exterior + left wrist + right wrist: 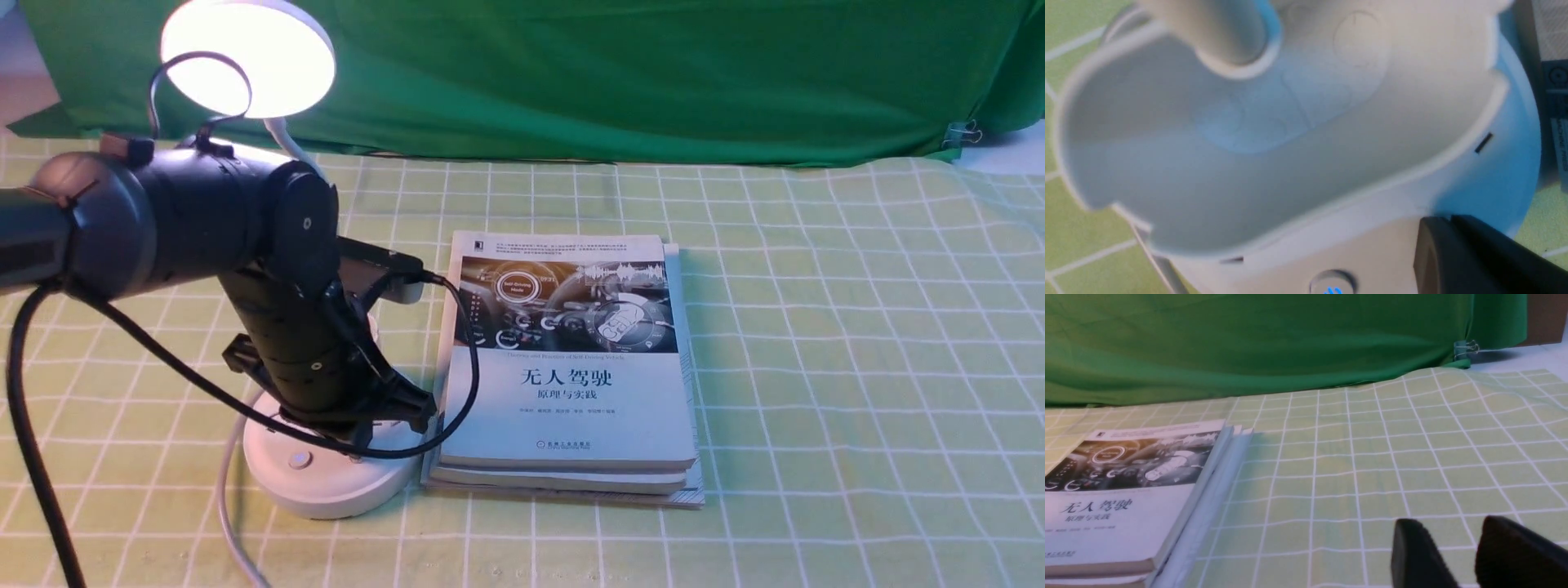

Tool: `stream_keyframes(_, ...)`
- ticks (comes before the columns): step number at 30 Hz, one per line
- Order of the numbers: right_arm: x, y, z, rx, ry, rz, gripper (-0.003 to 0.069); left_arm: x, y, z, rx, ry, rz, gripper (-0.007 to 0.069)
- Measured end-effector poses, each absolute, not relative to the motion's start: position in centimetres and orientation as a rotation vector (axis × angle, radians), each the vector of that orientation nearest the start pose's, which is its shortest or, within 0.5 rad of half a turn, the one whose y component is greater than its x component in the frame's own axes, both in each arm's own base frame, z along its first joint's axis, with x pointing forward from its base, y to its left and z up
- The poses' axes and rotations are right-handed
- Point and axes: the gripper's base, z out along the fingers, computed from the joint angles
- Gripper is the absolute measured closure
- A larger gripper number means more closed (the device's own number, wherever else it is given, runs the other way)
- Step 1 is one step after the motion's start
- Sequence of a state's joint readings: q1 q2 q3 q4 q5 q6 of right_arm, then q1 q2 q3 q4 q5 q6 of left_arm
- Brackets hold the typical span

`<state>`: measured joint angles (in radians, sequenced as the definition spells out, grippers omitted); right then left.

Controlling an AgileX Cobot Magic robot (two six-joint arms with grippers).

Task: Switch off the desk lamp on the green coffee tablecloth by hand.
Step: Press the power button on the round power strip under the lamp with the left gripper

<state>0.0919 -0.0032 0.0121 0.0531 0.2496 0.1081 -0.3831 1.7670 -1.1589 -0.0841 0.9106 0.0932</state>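
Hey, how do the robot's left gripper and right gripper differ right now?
The left gripper is down at the round base of the lit desk lamp. The right gripper is over bare green coffee tablecloth, with no lamp in its wrist view. The right gripper's jaws stand apart with nothing between them, but the pictures do not show whether the left gripper is open or shut. Both are black.

One lit lamp (326, 486), one tablecloth (816, 367), one green backdrop (612, 73), one clip (963, 132). Three books (571, 392) in a single stack. One black arm (204, 220) in the front view, one black cable (33, 457), one white cord (233, 523).
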Motion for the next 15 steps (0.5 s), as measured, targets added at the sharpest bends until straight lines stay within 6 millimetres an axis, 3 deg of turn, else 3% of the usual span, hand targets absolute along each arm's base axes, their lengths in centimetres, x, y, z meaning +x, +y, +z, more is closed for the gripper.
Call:
stream_keyframes(9,5.5,0.6,18.7,0.049,1.745,0.196,0.0421,30.3,-13.4,20.5,0.647,2.927,-0.137,0.0624)
stream_keyframes(15,5.5,0.6,18.7,0.049,1.745,0.196,0.0421,30.6,-13.5,19.3,0.647,2.958,-0.13,0.0624)
